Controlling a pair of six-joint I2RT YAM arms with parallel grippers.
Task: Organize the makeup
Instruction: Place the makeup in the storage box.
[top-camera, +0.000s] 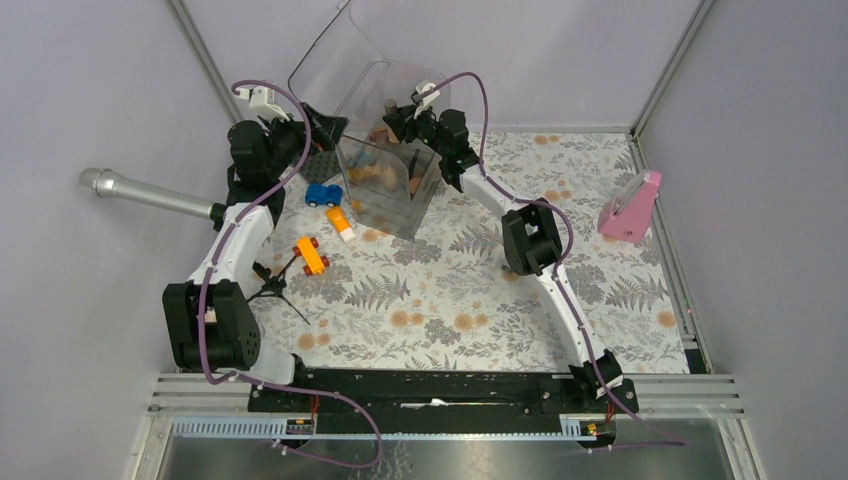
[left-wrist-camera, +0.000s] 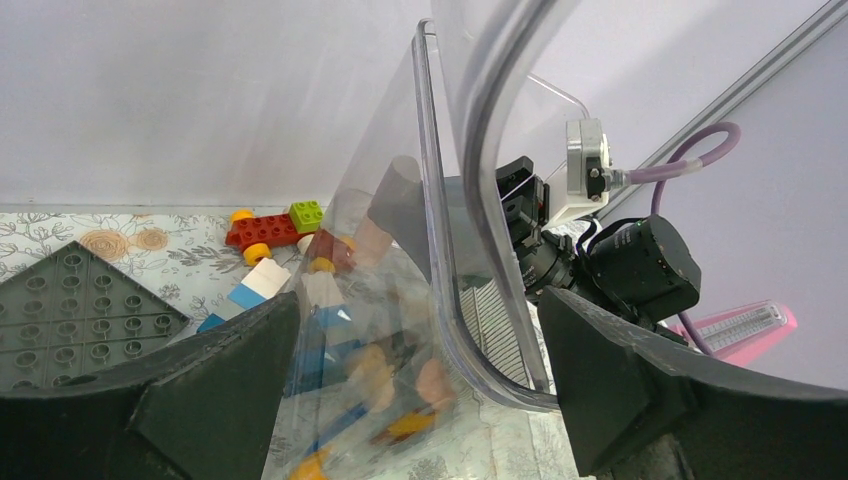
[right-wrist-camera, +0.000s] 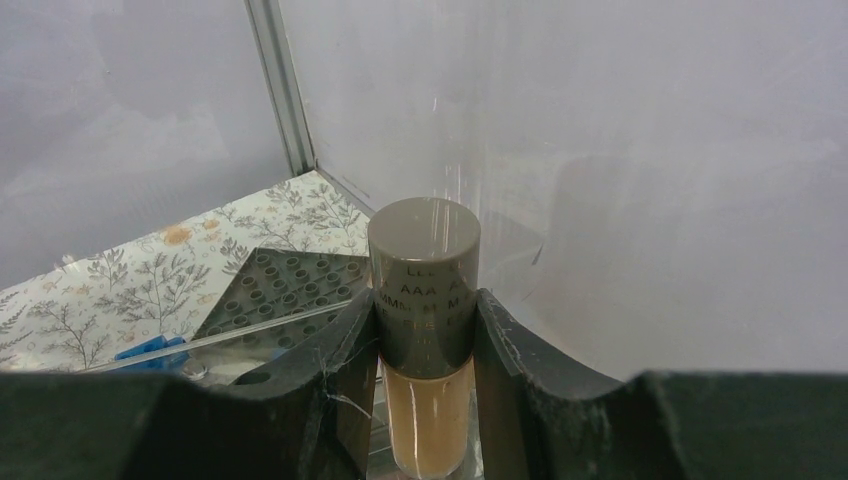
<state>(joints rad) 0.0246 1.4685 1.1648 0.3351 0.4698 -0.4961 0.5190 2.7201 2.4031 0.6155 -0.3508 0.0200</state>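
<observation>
A clear plastic box (top-camera: 425, 190) with its lid (top-camera: 345, 55) raised stands at the back centre of the table. Coral-pink and tan makeup pieces (top-camera: 382, 172) lie inside it and show blurred through the wall in the left wrist view (left-wrist-camera: 430, 385). My right gripper (top-camera: 397, 117) is over the box's back edge. In its wrist view it (right-wrist-camera: 425, 325) is shut on a small bottle of tan liquid with a grey cap (right-wrist-camera: 424, 265), held upright. My left gripper (top-camera: 308, 133) is at the box's left side, open, its jaws (left-wrist-camera: 420, 375) either side of the clear wall (left-wrist-camera: 440, 250).
A grey studded baseplate (top-camera: 325, 162) lies left of the box. A blue toy car (top-camera: 322, 194), an orange block (top-camera: 341, 222) and an orange car (top-camera: 311, 255) sit in front of it. A silver microphone (top-camera: 150, 193) on a small tripod is at the left. A pink object (top-camera: 630, 208) is far right.
</observation>
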